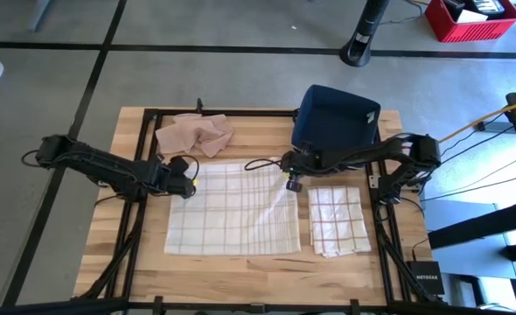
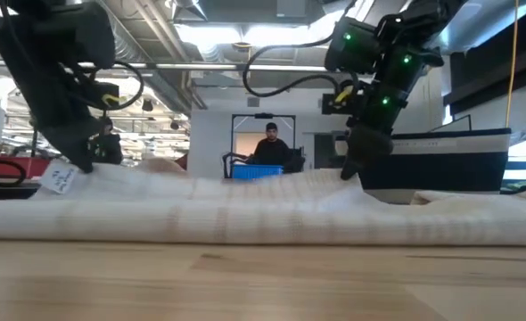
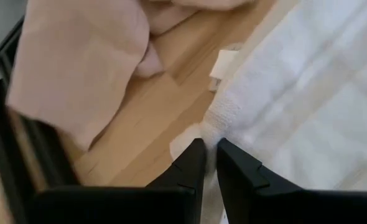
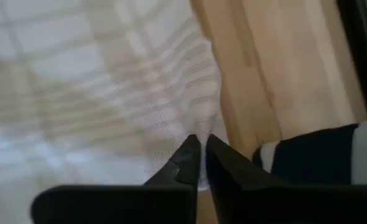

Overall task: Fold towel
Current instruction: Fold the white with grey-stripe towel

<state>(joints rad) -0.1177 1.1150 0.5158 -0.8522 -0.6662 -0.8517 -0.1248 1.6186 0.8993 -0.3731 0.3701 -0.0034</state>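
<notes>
plaid towel (image 1: 232, 210) spread flat mid-table, left gripper (image 1: 188, 185) clamped on its far left corner, right gripper (image 1: 291, 181) pinching its far right corner, navy bin (image 1: 337, 118) behind, contents hidden

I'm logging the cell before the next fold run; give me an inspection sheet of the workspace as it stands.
Surface: wooden table, bare wood along the near edge.
Job's things: checked towel spread flat at the middle; a folded checked towel lies to its right.
Clutter: crumpled pink cloth at the far left; dark blue bin at the far right.
End effectors: left end effector pinching the spread towel's far left corner; right end effector at its far right corner, jaws nearly closed on the edge.
Cables: yellow cable and black leads right of the table.
Surroundings: red crate on the floor; a person in the background.
</notes>
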